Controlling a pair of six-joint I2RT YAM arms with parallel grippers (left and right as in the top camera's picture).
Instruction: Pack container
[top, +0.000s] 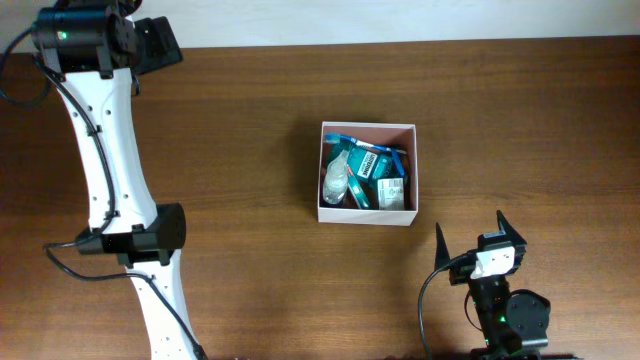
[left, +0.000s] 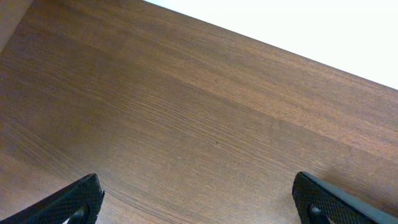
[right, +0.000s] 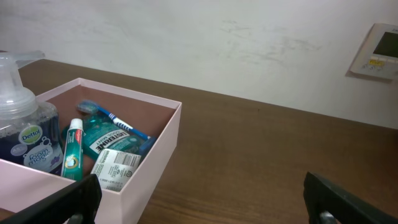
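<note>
Overhead: the box (top: 366, 215), holding toiletries (top: 366, 176), sits on the table (top: 240, 140). My right claw (top: 469, 223) is near it and my left claw (left: 196, 185) well apart, both spread wide and empty. A careless reach could shove its thin wall.

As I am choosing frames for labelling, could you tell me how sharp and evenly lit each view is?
Overhead: even light, sharp, hardly any shadow around the container. Left wrist: crisp grain on the table, top right corner blown out white. Right wrist: the Listerine bottle label reads clearly; the fingertips at the bottom edge are dark and cropped.
</note>
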